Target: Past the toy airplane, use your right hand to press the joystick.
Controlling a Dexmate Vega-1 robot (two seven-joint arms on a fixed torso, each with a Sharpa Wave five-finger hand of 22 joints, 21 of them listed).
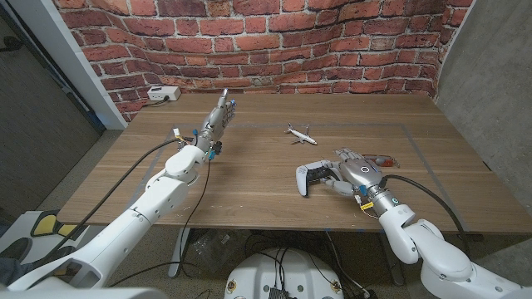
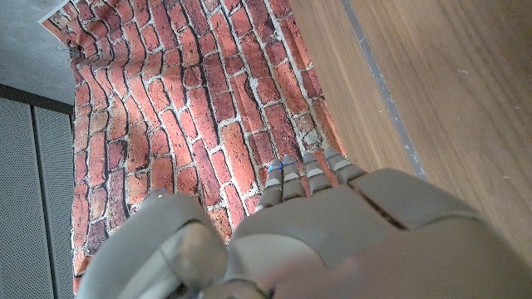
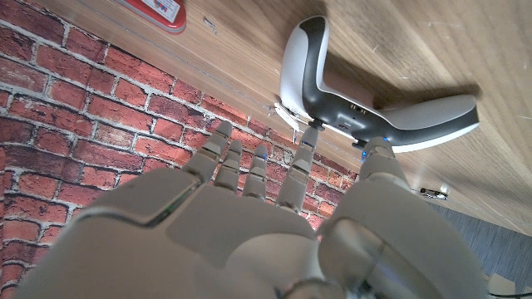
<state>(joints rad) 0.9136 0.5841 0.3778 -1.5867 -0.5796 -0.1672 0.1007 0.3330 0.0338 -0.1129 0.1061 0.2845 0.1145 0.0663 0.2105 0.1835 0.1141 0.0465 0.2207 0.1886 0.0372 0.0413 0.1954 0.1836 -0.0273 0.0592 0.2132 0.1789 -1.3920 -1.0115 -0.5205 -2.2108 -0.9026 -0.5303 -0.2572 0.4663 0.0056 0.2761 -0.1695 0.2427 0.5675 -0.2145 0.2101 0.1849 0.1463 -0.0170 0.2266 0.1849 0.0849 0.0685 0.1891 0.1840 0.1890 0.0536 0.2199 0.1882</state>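
Touching joystick (image 3: 314,124), right hand (image 1: 356,173), fingers extended

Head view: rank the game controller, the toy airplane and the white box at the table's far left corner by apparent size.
1. Game controller, largest, though nearest the camera.
2. White box.
3. Toy airplane, close to the box; the box lies farther away, so this order is unsure.

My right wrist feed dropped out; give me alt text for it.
The right hand reaches toward a white and black game controller on the wooden table, one fingertip at its joystick. A red object lies beyond, before a brick wall.
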